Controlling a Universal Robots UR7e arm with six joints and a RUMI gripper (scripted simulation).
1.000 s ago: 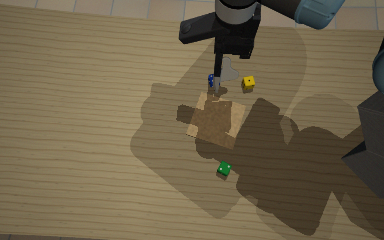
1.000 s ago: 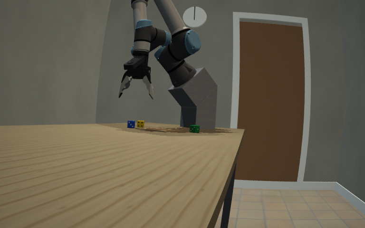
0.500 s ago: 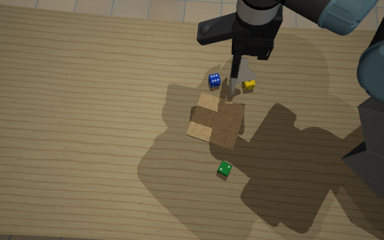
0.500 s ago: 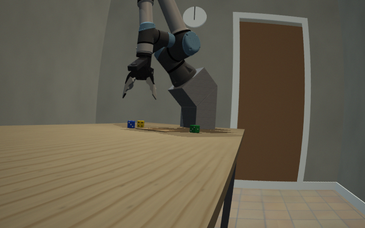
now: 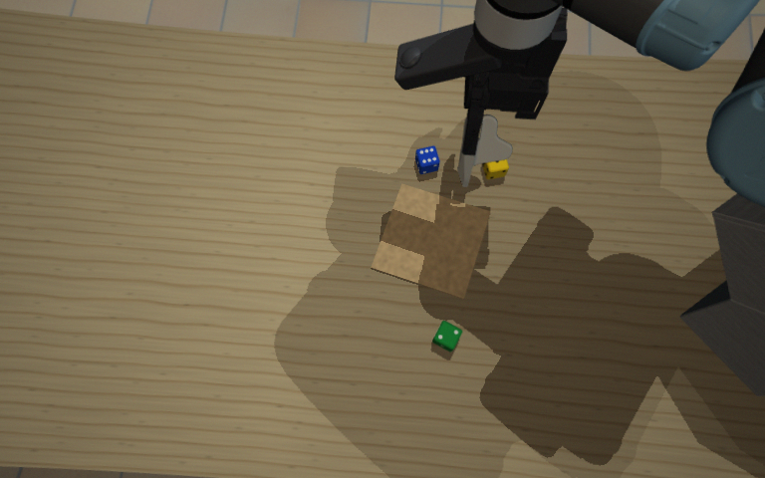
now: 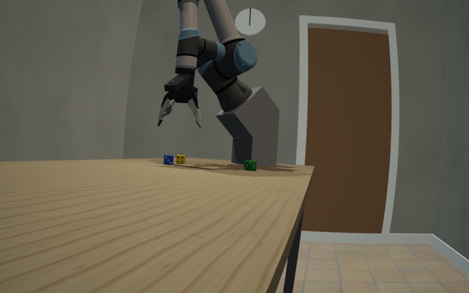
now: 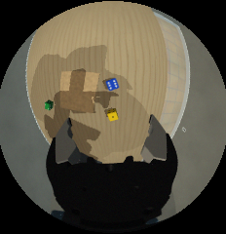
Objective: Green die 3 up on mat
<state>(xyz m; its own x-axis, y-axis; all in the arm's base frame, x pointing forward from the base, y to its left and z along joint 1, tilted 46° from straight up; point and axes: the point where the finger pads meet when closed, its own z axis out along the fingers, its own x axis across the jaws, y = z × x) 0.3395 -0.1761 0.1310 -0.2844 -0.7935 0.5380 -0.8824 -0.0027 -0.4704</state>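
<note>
A blue cube (image 5: 426,159) with six dots sits on the striped wooden table (image 5: 137,236). The gripper (image 6: 179,119) hangs high, fingers spread, holding nothing. The yellow cube (image 5: 495,168) is half hidden from above; the side view shows four dots. The green cube (image 5: 447,336) lies off the square brown mat (image 5: 434,245).

grey arm (image 6: 226,27) with blue joint caps, black gripper (image 6: 179,123), pale fingers (image 6: 196,113).

Below our open end effector (image 7: 110,138) we see the counter (image 7: 132,44) — mat (image 7: 76,93) between green die (image 7: 49,104) and blue die (image 7: 111,84), yellow die (image 7: 112,115) nearest
</note>
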